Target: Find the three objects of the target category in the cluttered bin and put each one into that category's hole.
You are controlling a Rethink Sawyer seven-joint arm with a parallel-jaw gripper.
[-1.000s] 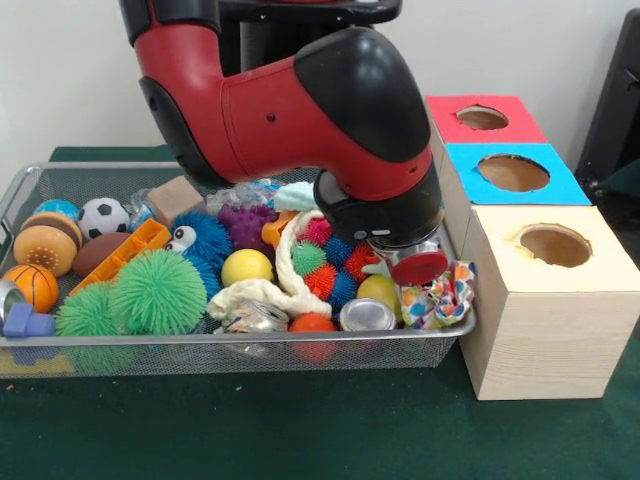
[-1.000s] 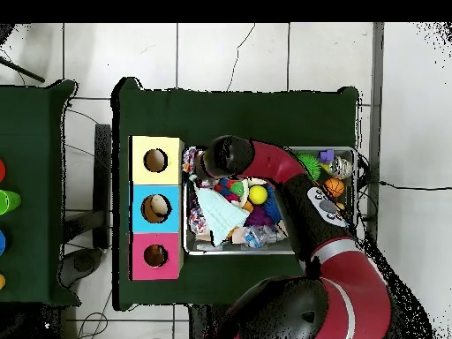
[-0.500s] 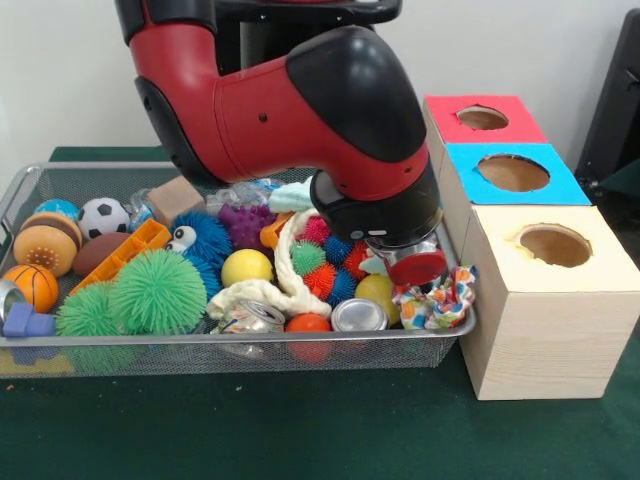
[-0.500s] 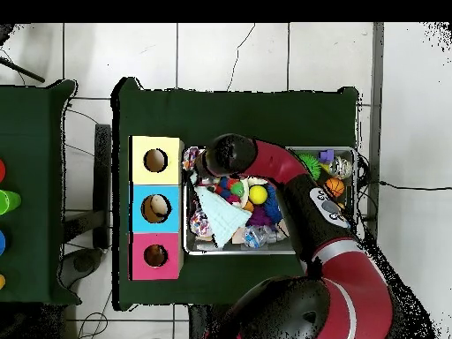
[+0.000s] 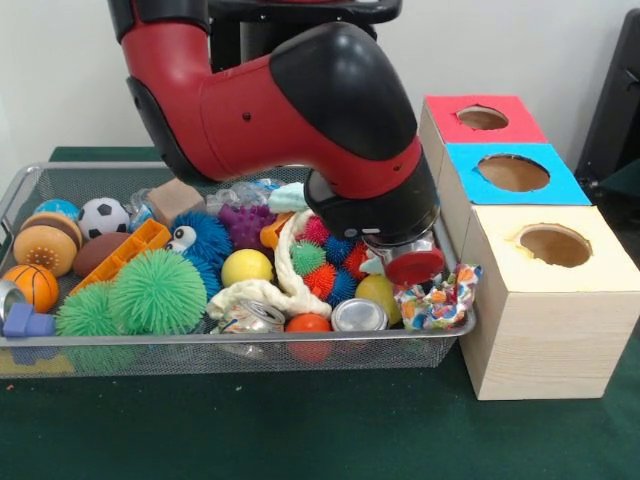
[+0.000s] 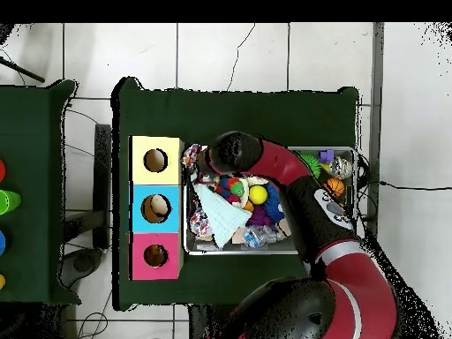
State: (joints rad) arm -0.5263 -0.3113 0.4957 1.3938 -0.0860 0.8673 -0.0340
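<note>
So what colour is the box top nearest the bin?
Pale yellow box top, clearest in the front view.

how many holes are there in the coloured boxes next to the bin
3, one per box, in a row beside the wire bin: the red box's hole farthest back, the blue box's hole in the middle, and the pale yellow box's hole nearest the camera.

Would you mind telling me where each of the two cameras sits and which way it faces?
Front view: across the table, higher than the wire bin, facing the robot; the red and black arm comes down from above.
Overhead view: above the table, looking straight down; the arm reaches up from the bottom edge.
Both show the bin and the three-hole box; the gripper's state is unclear.
</note>
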